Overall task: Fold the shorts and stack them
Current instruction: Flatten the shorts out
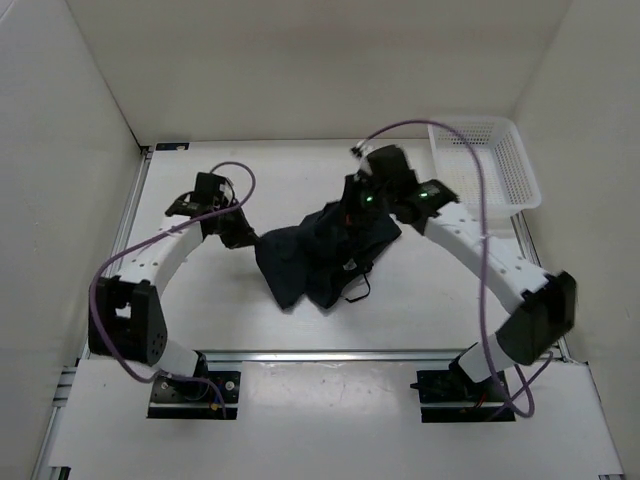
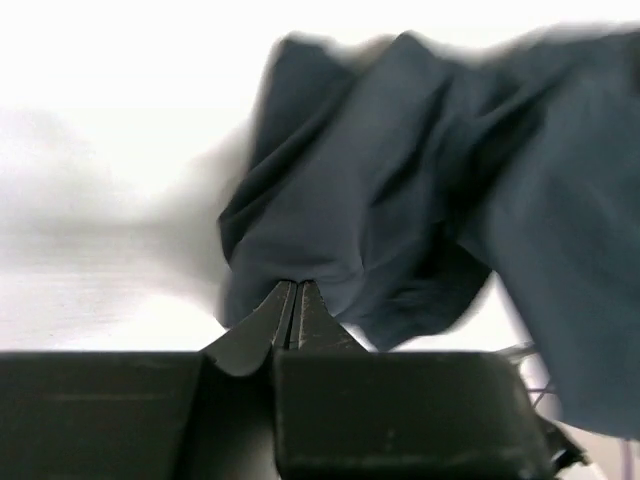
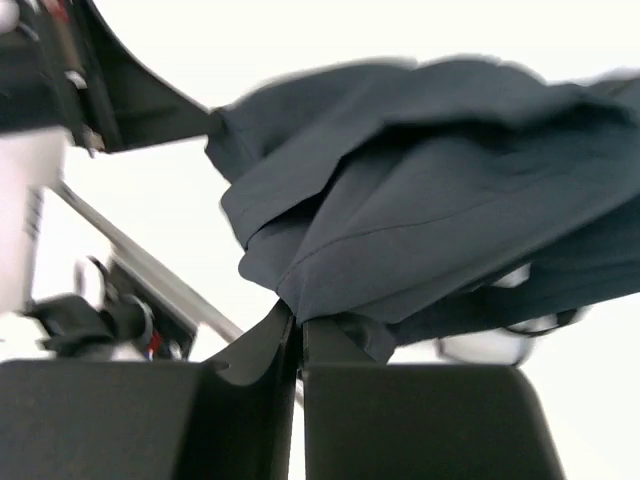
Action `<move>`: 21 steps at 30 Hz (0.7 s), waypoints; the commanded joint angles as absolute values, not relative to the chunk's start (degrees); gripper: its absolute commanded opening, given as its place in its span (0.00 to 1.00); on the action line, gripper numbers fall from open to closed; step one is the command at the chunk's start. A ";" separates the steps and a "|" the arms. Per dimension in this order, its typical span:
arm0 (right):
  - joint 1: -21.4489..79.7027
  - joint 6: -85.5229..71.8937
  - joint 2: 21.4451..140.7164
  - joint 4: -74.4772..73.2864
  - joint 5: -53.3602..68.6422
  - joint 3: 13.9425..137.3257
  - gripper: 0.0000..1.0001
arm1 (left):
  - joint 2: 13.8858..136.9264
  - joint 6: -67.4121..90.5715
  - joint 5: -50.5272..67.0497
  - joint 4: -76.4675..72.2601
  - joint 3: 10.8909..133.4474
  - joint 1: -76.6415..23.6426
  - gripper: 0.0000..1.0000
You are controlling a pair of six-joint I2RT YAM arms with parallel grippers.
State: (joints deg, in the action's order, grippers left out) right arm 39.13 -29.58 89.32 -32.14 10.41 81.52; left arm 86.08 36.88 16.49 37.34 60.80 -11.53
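The dark navy shorts hang bunched between my two arms over the middle of the table, with a drawstring dangling at their lower right. At the shorts' left corner, my left gripper is shut on the fabric. The left wrist view shows those closed fingertips pinching a fold of the shorts. My right gripper holds the upper right part higher up. In the right wrist view its jaws are shut on an edge of the shorts.
A white plastic mesh basket stands at the back right corner, close behind the right arm. White walls enclose the table on the left, back and right. A purple cable loops over each arm.
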 commanded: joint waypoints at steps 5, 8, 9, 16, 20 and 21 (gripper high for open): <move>28.14 -20.13 70.78 -46.39 7.57 93.50 0.00 | 68.92 32.97 13.62 53.15 84.93 -8.61 0.10; 26.29 -19.51 62.53 -47.11 1.44 90.90 0.00 | 63.12 32.96 11.43 58.17 93.74 -9.93 0.10; 26.28 -19.51 60.92 -47.11 -0.51 90.01 0.00 | 62.50 32.44 11.43 59.84 95.43 -9.93 0.10; 25.76 -21.71 63.53 -43.69 -11.68 87.54 0.00 | 64.59 35.07 11.07 57.22 97.56 -13.54 0.10; 22.33 -18.11 75.90 -37.71 -8.81 93.84 0.00 | 76.41 32.70 9.49 54.84 101.85 -13.54 0.10; 21.45 -17.50 79.68 -38.23 -6.96 97.35 0.00 | 79.25 32.17 9.49 54.84 103.87 -13.54 0.10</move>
